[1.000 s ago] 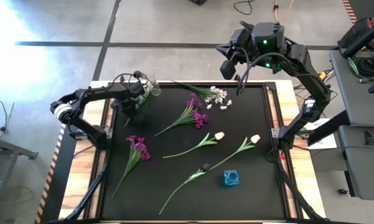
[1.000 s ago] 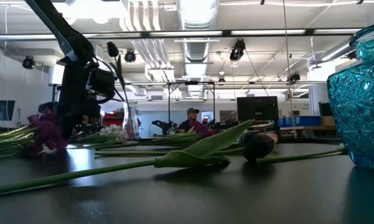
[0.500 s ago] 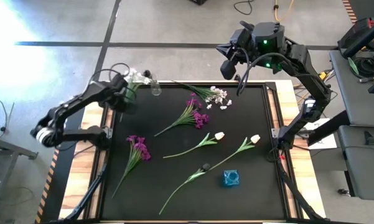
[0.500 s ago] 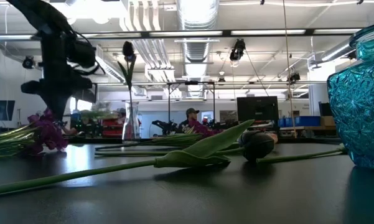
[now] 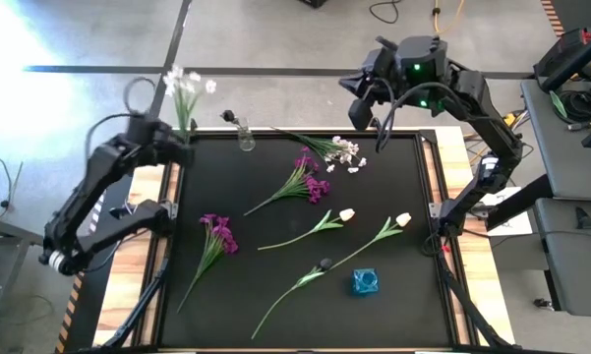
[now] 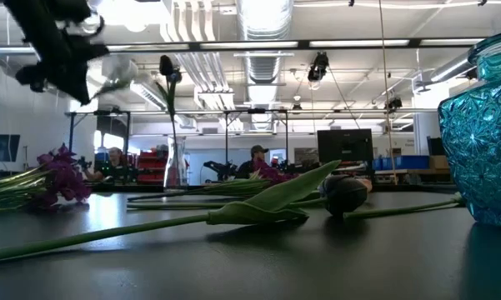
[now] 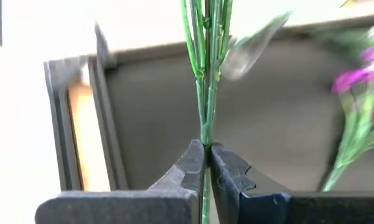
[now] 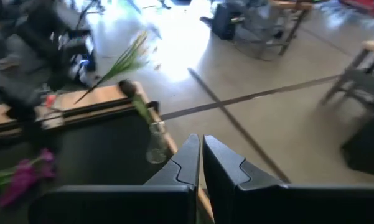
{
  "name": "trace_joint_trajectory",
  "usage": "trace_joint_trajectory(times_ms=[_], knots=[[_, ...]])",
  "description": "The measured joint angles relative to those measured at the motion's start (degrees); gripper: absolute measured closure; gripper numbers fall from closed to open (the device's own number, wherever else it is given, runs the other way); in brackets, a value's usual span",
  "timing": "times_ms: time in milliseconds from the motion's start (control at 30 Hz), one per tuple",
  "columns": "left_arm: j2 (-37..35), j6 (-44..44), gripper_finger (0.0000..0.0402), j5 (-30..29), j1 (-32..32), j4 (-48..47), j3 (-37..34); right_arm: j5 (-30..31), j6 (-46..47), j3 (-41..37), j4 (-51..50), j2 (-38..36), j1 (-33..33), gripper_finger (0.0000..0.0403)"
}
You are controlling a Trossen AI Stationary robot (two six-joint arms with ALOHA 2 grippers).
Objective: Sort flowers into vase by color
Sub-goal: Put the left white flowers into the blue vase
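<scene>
My left gripper (image 5: 170, 146) is raised over the table's far left corner, shut on a white-blossomed flower (image 5: 183, 85); in the low view it shows high up (image 6: 60, 52). A small clear glass vase (image 5: 246, 141) at the far edge holds one dark bud (image 6: 167, 67). On the black mat lie two magenta sprays (image 5: 310, 182) (image 5: 218, 234), a white cluster (image 5: 342, 149), two cream tulips (image 5: 346, 213) (image 5: 403, 219) and a dark-budded stem (image 5: 325, 264). My right gripper (image 5: 359, 93) hangs shut above the far edge, touching nothing. My left gripper pinches the white flower's bundle of thin green stems (image 7: 205, 138) between its two fingers, which lie across the stems. The stems run on away from the fingertips (image 7: 196, 158) toward the blossoms. The flower is lifted clear of the table and the vase.
A blue cut-glass vase (image 5: 366, 282) stands near the mat's near right corner and looms large in the low view (image 6: 483, 125). Wooden strips (image 5: 138, 251) and metal rails border the mat. People show in the room beyond.
My left gripper has drawn back from the clear vase toward the table's left edge and risen, carrying the white flower up with it. The clear vase with the dark bud has stayed in place. The right arm has barely moved.
</scene>
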Motion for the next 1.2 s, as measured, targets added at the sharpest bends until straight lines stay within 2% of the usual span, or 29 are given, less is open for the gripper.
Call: trace_joint_trajectory(times_ms=[133,267,367,500,700,867,1067,1200], knots=[[-4.54,4.91,0.0402,2.19,0.0,2.5,7.45,-6.76,-0.75,-2.56,0.13,0.0,0.0,0.039],[-9.24,8.71,0.0402,14.57,-0.01,7.14,12.63,-8.87,0.0,-6.94,3.55,-0.48,0.84,0.039],[-12.44,8.52,0.0402,23.59,-0.04,12.31,13.59,-10.21,0.23,-11.4,9.23,-0.72,2.56,0.039],[-14.73,5.26,0.0402,30.23,-0.04,19.36,11.64,-13.18,2.15,-17.36,19.77,-0.72,5.19,0.039],[-13.97,1.3,0.0401,35.48,-0.09,28.3,6.42,-13.33,10.6,-23.59,34.92,0.2,7.79,0.039],[-10.92,-0.13,0.0401,39.54,-1.56,35.56,3.48,-13.2,14.61,-24.54,39.44,1.94,9.26,0.039],[-6.11,0.15,0.0401,39.27,-8.17,44.32,3.28,-13.23,16.15,-20.49,38.97,5.22,10.47,0.0384],[-2.17,1.32,0.0401,35.53,-15.4,49.67,3.28,-13.2,16.54,-17.91,39.08,6.21,10.64,0.035]])
